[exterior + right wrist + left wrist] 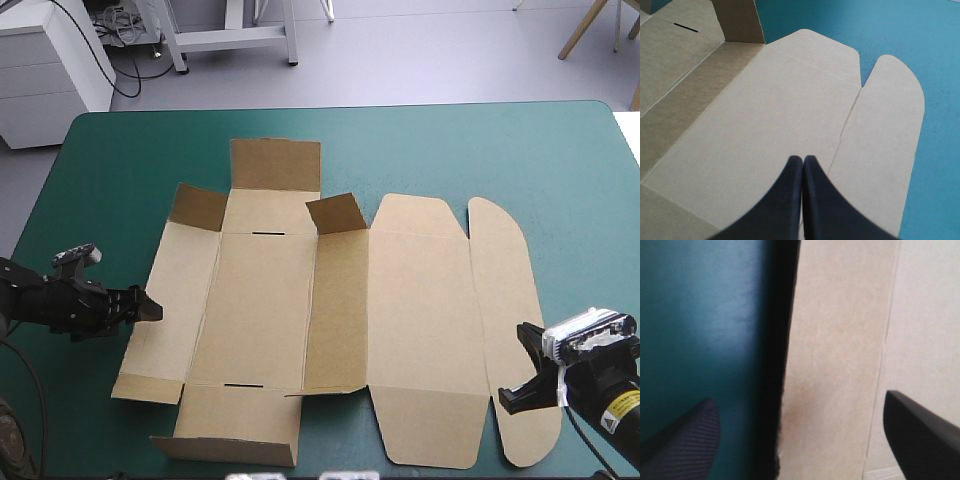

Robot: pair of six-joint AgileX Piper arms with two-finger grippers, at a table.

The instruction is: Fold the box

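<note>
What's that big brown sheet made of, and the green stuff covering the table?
The box looks like thin cardboard: matte brown, with pressed crease lines, cut slots and flaps that stand up stiffly. The teal-green cover looks like a smooth mat, perhaps vinyl or rubber, with a soft sheen; I can't tell which.

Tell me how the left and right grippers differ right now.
The left gripper is open; the right gripper is shut. The left straddles the left edge of the box, one finger over the teal-green cover; the right sits over its right-end panels. The left sits low, the right higher, both gripping nothing.
</note>
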